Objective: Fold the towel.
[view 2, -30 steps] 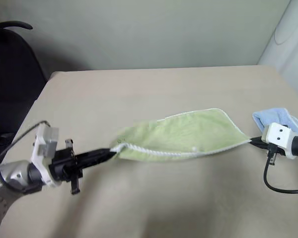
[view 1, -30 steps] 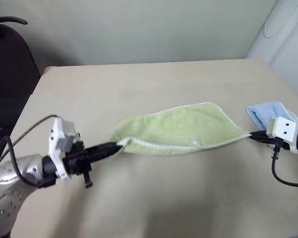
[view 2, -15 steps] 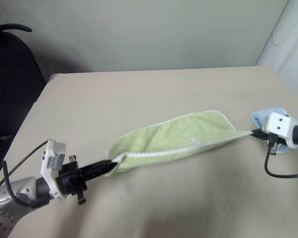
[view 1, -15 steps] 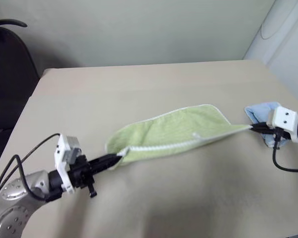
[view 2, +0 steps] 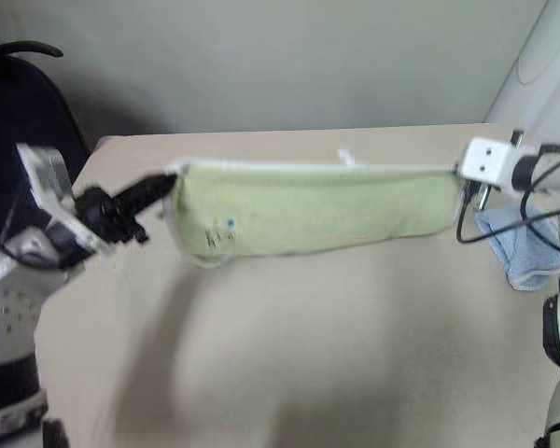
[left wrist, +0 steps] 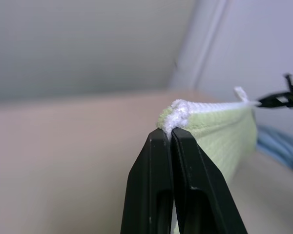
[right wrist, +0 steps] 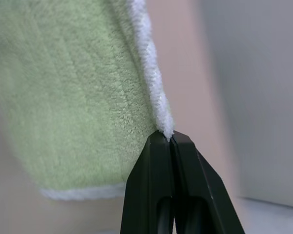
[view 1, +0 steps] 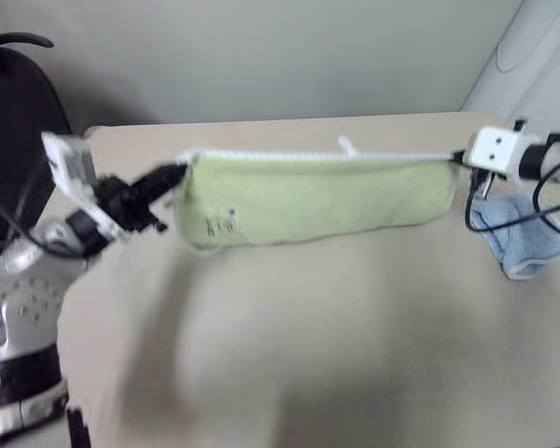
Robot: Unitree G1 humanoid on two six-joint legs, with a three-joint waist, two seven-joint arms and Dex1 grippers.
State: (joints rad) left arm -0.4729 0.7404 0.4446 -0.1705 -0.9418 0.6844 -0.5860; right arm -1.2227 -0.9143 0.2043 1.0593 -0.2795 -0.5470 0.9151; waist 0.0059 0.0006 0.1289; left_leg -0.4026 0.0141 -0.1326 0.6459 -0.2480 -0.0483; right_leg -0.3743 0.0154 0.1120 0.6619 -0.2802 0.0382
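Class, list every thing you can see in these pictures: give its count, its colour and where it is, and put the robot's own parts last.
towel: one, light green with white edging, stretched in the air between the two grippers, above the table
cloth: one, light blue, on the table's right side
table: one, beige, under everything
chair: one, black, beyond the table's left corner
left gripper: one, black, shut on the towel's corner
right gripper: one, black, shut on the towel's other corner

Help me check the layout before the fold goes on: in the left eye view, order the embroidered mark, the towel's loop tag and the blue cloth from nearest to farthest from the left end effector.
1. Embroidered mark: on the hanging towel, just below the left end effector.
2. Loop tag: mid top edge.
3. Blue cloth: far side, under the right end effector.
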